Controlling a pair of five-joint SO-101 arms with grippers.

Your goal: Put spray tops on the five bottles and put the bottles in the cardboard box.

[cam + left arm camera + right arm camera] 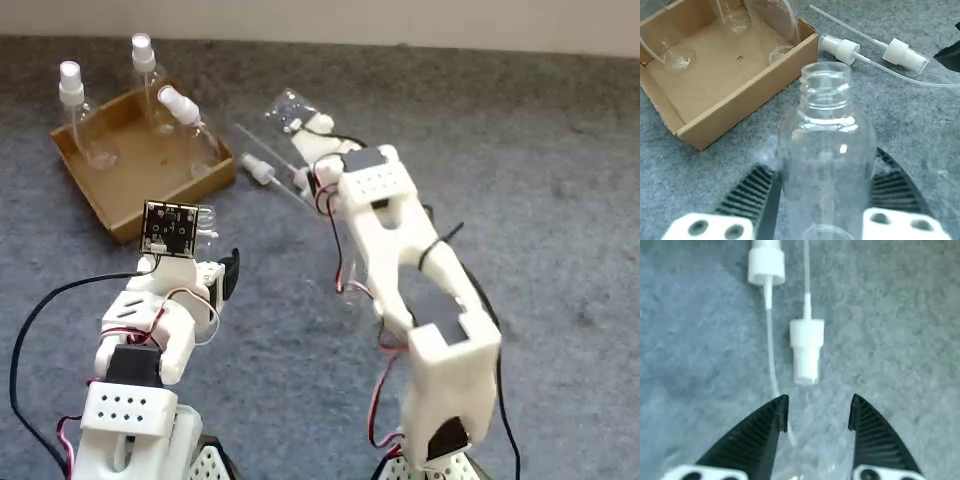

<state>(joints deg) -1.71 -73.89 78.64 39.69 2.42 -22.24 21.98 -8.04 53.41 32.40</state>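
**High view.** The cardboard box (pixel 140 175) lies just ahead of the left claw (pixel 222 262), off to one side. Three capped bottles (pixel 150 95) already stand in it. The left claw holds a clear bottle (pixel 205 225) with no top. Two loose spray tops (pixel 260 172) lie on the carpet by the front end of the right arm.

**Left wrist view.** The left claw (pixel 825 192) is closed on the body of the bottle (pixel 826 150), jaws pressed to both sides. The bottle stands upright and its neck is open. The box (pixel 747 97) is ahead of the claw and to one side. Both spray tops (pixel 840 48) lie beyond the neck, well apart from it.

**Right wrist view.** The right claw (pixel 817 412) is partly open and holds nothing. The nearer spray top (pixel 806 347) lies straight ahead of the gap, just past the fingertips. The second spray top (pixel 766 262) lies farther ahead, and its thin tube trails back toward one jaw.

**Step (judged).** This is the fourth bottle, waiting for its top, with the pick-up not yet made.

**Next move (judged).**
- Bring the right claw forward over the nearer top and close on its white collar.
- Lift it clear of the other tube.
- Thread its tube down the open neck that the left claw presents.

The neck is narrow, so the alignment has to be careful.
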